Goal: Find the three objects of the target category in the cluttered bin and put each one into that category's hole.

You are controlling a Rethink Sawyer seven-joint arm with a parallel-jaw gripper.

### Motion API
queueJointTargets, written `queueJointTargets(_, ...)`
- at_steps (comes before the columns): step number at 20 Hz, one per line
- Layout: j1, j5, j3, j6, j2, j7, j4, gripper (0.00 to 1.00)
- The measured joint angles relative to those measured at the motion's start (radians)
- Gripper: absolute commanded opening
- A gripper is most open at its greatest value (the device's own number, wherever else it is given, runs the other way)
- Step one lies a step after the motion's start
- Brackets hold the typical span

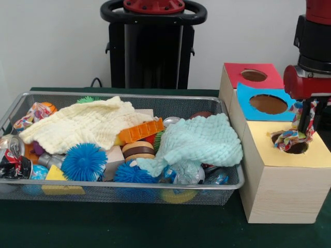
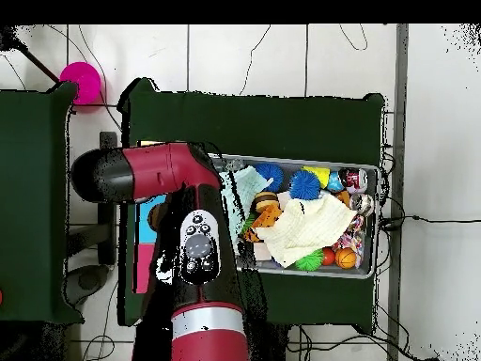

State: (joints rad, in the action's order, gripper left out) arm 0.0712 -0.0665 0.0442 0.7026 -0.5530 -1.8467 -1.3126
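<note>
My gripper (image 1: 308, 126) hangs over the yellow-topped wooden box (image 1: 282, 181) at the right. It is shut on a white polka-dot cloth (image 1: 290, 137). The cloth dangles from the fingers and its lower end bunches in the round hole (image 1: 299, 150). A second polka-dot cloth (image 1: 31, 114) lies crumpled at the left end of the wire mesh bin (image 1: 155, 194). A third one does not show. In the overhead view the red arm (image 2: 193, 235) covers the gripper and the boxes; the bin (image 2: 368, 170) lies to its right.
A pale yellow knitted cloth (image 1: 83, 124) and a mint-green knitted cloth (image 1: 201, 139) cover much of the bin. Blue spiky balls (image 1: 84, 161), an orange toy (image 1: 140, 130) and a crushed can (image 1: 11, 150) lie around them. The blue cutout (image 1: 268, 104) and the red cutout (image 1: 253, 75) sit behind the yellow box.
</note>
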Motion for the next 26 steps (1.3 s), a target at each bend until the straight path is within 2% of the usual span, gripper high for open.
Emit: queueJointTargets(26,-0.01,0.0,0.004,0.0,-0.001,0.0,-0.023,0.0)
